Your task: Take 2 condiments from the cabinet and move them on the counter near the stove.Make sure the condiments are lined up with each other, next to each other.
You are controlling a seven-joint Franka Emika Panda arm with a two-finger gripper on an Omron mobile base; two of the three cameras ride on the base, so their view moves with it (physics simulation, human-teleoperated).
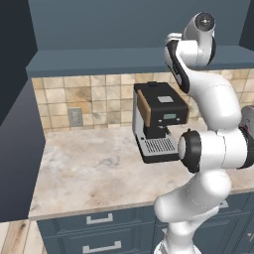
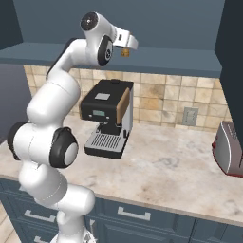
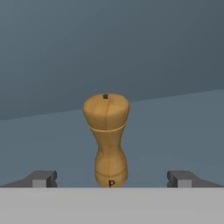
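While wide open, gripper (image 3: 111,178) flanking tan-orange bottle (image 3: 107,139).

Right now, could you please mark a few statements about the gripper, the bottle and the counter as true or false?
1. The gripper is open. True.
2. The tan-orange bottle lies on its side. False: it stands upright on the cabinet shelf.
3. The bottle is centred between the fingertips. True.
4. A coffee machine stands on the counter. True.
5. The gripper is closed around the bottle. False: both fingertips are well apart from it.
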